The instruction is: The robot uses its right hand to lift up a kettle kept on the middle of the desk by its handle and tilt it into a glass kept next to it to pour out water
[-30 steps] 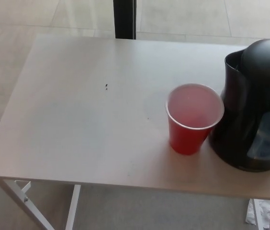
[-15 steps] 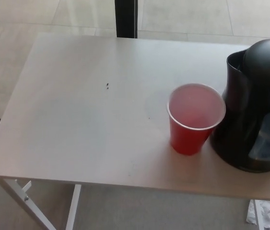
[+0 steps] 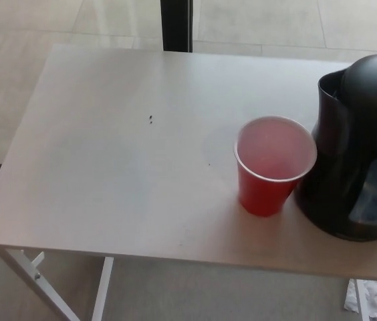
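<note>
**Kettle and cup stand together on the tabletop, no robot hand showing**

The pale tabletop (image 3: pixel 108 174) fills most of the head view, its bare surface running wide to the left, its near edge crossing the bottom of the picture above white legs (image 3: pixel 35 281) at lower left. Beyond its far edge lies a light tiled floor (image 3: pixel 28 20), with a dark vertical post (image 3: pixel 176 25) rising at the top centre.

The black kettle (image 3: pixel 359 144) stands upright at the right side of the tabletop, partly cut off by the picture's right edge. Its domed lid is closed, its spout faces the far left, and a bluish water window shows low on its front.

The red cup (image 3: pixel 273 167), the glass of the task, stands upright just to the left of the kettle, its white rim very near the kettle's body or touching it; the view does not settle which. Its inside looks pinkish; whether it holds liquid cannot be told.

A small dark speck (image 3: pixel 150 120) marks the tabletop well to the left of the cup. Crumpled white paper (image 3: pixel 370 297) lies on the floor below the kettle's side.

Neither robot hand is in the picture, so places cannot be given relative to one, and whether either is open or closed cannot be seen
</note>
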Robot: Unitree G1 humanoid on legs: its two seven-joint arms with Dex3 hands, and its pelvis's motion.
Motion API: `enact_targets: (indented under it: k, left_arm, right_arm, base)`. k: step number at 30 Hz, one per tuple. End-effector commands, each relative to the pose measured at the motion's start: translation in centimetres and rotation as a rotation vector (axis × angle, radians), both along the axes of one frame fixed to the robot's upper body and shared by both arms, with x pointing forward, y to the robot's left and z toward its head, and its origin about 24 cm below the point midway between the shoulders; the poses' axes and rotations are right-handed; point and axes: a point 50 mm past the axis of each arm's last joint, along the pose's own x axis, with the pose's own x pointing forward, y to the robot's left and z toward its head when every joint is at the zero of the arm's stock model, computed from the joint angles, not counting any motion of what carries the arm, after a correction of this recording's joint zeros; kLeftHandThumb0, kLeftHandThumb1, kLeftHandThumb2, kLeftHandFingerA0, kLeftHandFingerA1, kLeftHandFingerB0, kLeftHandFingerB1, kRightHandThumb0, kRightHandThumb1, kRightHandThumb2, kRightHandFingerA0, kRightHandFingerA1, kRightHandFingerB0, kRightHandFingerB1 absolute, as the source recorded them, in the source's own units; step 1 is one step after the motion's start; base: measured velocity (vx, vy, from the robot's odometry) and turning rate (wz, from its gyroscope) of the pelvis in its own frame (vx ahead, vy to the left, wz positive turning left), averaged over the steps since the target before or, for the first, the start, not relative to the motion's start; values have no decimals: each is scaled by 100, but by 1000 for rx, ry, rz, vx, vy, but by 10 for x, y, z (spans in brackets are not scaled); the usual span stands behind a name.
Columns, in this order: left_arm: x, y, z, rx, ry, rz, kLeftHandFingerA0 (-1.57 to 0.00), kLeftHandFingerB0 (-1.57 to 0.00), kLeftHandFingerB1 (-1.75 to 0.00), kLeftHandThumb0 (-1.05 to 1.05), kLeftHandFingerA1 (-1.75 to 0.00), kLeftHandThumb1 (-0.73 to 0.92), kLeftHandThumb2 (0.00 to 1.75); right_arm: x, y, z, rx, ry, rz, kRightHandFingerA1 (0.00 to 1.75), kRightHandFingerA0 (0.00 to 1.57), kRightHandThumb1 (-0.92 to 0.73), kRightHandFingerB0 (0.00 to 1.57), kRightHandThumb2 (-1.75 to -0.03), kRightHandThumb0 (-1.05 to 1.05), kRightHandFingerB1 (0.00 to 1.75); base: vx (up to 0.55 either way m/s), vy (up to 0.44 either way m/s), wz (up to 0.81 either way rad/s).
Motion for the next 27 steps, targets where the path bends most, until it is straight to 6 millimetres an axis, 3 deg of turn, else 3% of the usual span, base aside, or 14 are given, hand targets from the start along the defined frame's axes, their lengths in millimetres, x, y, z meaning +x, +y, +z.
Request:
enact_targets:
  k: [1,2,8,18,21,27]
  left_arm:
    - [1,6,7,34,-7,-12,-49,-31,-110,-105,-68,47,67]
    - [1,6,7,33,-15,-26,-50,-37,-110,-105,-70,48,67]
    - [2,8,10,52,-4,-34,-51,-36,-107,-105,-68,49,68]
    - [3,7,10,47,-9,-36,-50,-34,-108,-105,-68,47,67]
    - [4,7,11,47,-15,-41,-49,-35,-106,-105,-67,48,67]
    - [4,8,11,52,-15,-45,-52,-40,-106,-105,-69,49,68]
  right_arm:
    - [10,3,3,-120,73,-9,24,0,-46,0,-84,-73,11]
    - [13,6,2,-156,106,-4,9,0,-51,0,-84,-85,0]
    - [19,12,-9,-173,121,49,3,0,-51,0,-84,-87,0]
    - [23,16,-17,-261,181,55,5,0,-48,3,-81,-84,4]
    - [24,14,-16,-276,185,52,0,0,-55,8,-87,-95,2]
    - [26,11,-16,-321,193,57,4,0,-50,13,-84,-87,9]
  base:
    - [0,0,0]
    - [0,0,0]
    - [0,0,0]
    - [0,0,0]
    - [0,0,0]
    - [0,0,0]
